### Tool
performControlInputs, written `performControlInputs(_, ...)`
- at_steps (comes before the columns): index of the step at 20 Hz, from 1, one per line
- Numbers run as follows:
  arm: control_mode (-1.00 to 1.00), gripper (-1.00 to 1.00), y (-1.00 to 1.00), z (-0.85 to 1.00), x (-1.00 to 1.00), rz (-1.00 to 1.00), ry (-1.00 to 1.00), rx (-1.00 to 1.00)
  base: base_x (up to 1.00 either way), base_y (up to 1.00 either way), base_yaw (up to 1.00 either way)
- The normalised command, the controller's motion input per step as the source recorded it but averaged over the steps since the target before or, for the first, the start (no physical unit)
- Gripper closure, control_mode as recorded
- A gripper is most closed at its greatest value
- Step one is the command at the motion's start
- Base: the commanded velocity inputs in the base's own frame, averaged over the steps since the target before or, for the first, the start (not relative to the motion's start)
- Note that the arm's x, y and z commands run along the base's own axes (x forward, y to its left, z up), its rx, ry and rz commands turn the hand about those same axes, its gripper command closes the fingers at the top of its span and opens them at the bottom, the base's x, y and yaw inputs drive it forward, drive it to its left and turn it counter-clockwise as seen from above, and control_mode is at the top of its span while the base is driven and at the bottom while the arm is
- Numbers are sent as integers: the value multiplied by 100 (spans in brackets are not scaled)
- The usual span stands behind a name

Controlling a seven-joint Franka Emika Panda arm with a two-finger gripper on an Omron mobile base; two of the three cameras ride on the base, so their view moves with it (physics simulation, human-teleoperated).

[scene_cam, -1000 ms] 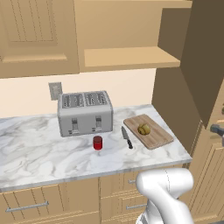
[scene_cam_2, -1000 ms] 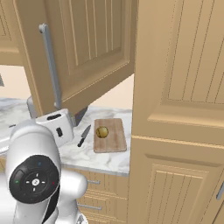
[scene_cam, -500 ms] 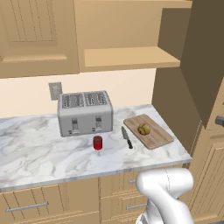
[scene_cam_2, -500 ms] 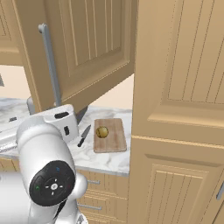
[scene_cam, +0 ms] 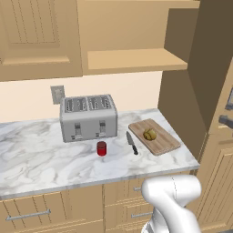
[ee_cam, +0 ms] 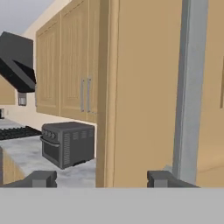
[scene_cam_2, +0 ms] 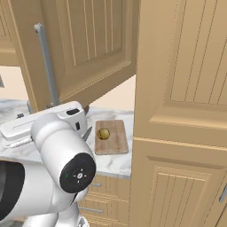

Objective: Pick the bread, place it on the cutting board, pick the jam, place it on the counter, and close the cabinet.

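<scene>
Door edge dead ahead of the gripper is what the next move turns on, I judge: in the hand view the open cabinet door stands as a tall panel through the middle of the frame, its thin edge running top to bottom just left of centre and falling between my two fingertips, which sit at lower left and lower right. The jaws stand partly apart with nothing between them that I can see being gripped. The grey bar handle runs vertically at right, its long axis parallel to the door edge, above the right fingertip.

In the right base view the same door fills the upper left, handle on its left side, swung out over the counter. The bread already lies on the cutting board at centre right of the left base view, and the jam stands on the marble in front of the toaster, with the knife between jar and board. So closing the door looks like the remaining step.

Room is tight at right: a tall cupboard stands close beside the door.
</scene>
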Motion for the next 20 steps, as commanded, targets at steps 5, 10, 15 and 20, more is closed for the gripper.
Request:
performControlInputs(5, -100, -100, 18, -21, 31, 1, -12, 9, 0, 0, 0)
performControlInputs(10, -100, -100, 27, -21, 23, 0, -8, 6, 0, 0, 0)
performControlInputs(15, -100, -100, 35, -21, 22, -1, -4, 5, 0, 0, 0)
performControlInputs(20, -100, -100, 34, -19, 34, -5, 0, 8, 0, 0, 0)
